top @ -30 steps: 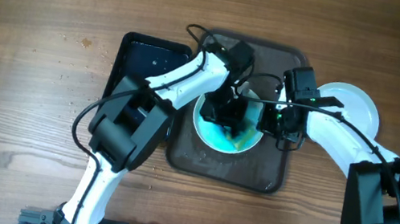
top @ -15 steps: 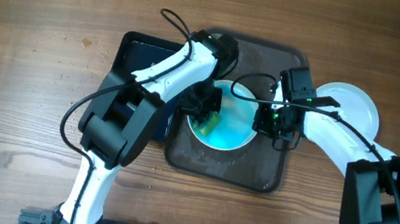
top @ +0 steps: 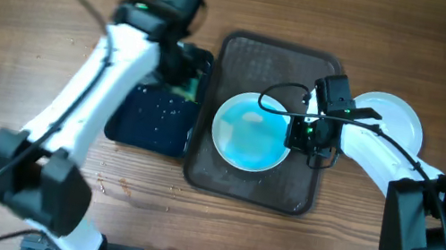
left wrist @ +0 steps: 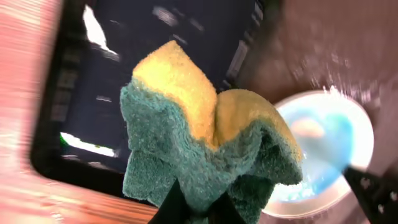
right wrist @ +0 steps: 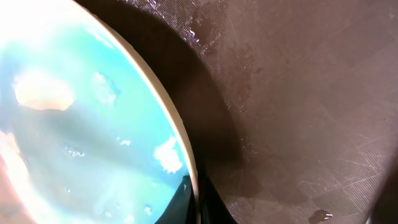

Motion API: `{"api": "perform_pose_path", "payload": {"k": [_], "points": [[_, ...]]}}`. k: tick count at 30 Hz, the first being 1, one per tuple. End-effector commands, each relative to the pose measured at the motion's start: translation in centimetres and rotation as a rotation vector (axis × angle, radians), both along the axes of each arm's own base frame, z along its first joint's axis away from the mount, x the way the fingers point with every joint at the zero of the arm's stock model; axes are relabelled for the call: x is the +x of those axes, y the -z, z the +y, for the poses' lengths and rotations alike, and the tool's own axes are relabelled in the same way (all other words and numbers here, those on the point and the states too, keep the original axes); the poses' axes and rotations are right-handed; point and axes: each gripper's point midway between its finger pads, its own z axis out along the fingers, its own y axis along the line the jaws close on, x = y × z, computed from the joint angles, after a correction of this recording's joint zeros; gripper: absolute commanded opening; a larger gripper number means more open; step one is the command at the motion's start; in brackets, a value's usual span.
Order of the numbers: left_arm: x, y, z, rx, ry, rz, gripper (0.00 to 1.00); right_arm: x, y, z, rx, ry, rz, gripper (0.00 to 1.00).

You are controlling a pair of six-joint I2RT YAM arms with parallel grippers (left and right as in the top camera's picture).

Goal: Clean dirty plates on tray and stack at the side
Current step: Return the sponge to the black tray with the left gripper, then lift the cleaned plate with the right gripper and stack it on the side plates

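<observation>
A blue plate (top: pixel 249 132) with a cream rim lies on the brown tray (top: pixel 293 191). My right gripper (top: pixel 296 134) is shut on the plate's right rim, seen close in the right wrist view (right wrist: pixel 194 205) with the plate (right wrist: pixel 74 124) to the left. My left gripper (top: pixel 179 72) is shut on a yellow and green sponge (left wrist: pixel 205 143) and holds it above the black bin (top: pixel 151 118). The left wrist view also shows the plate (left wrist: pixel 329 143) and the bin (left wrist: pixel 124 74). A white plate (top: pixel 397 118) lies on the table right of the tray.
The black bin stands directly left of the brown tray, touching its edge. The white plate lies under my right arm. Crumbs are scattered on the wooden table (top: pixel 8 107) left of and below the bin.
My left gripper has lifted the sponge off the blue plate and swung it left over the black bin. The right gripper has stayed on the plate's rim.
</observation>
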Motion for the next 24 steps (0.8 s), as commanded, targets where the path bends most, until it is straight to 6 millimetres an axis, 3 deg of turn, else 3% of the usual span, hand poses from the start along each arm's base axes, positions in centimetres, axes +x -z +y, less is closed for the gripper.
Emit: {"api": "perform_pose_path", "payload": {"k": [1,4,5,6,8,10,14,15,16,18,20,24], "points": [[0.7,0.7,6.1,0.12,-0.107,0.008,0.04,-0.3,2.2,-2.9,-0.143,0.019,0.011,0.09],[-0.2,4.9,8.1,0.127,-0.15,0.059,0.04,-0.3,2.1,-2.6,-0.126,0.016,0.013,0.04],[-0.9,6.8,8.0,0.111,-0.151,0.081,0.04,-0.9,2.0,-2.3,-0.105,0.009,0.032,0.04],[-2.3,9.8,6.8,0.044,-0.123,0.122,0.04,-1.4,1.4,-2.4,-0.107,0.0,0.043,0.04],[-3.2,11.3,5.5,-0.031,-0.077,0.144,0.05,-1.3,-0.1,-2.9,-0.135,-0.027,0.001,0.04],[-3.3,11.3,5.1,-0.054,-0.053,0.146,0.32,-0.9,-2.3,-3.7,-0.178,-0.04,-0.05,0.04],[-2.1,8.1,5.1,-0.067,-0.033,0.075,0.56,0.0,-7.5,-3.5,-0.183,-0.103,-0.136,0.04],[-1.6,6.4,5.1,-0.073,-0.034,0.038,0.75,0.3,-8.8,-3.5,-0.189,-0.12,-0.144,0.04],[-1.4,5.2,5.1,-0.076,-0.033,0.014,0.79,0.7,-9.9,-3.5,-0.197,-0.12,-0.15,0.04],[-0.6,1.2,5.2,-0.089,-0.032,-0.074,1.0,1.7,-12.0,-3.0,-0.193,-0.124,-0.186,0.04],[-0.3,-3.4,5.8,-0.102,-0.048,-0.176,1.0,3.2,-14.9,-1.3,-0.176,-0.146,-0.266,0.04],[-1.3,-9.4,7.5,-0.116,-0.095,-0.311,1.0,5.0,-16.6,2.7,-0.175,-0.188,-0.338,0.04]]}}
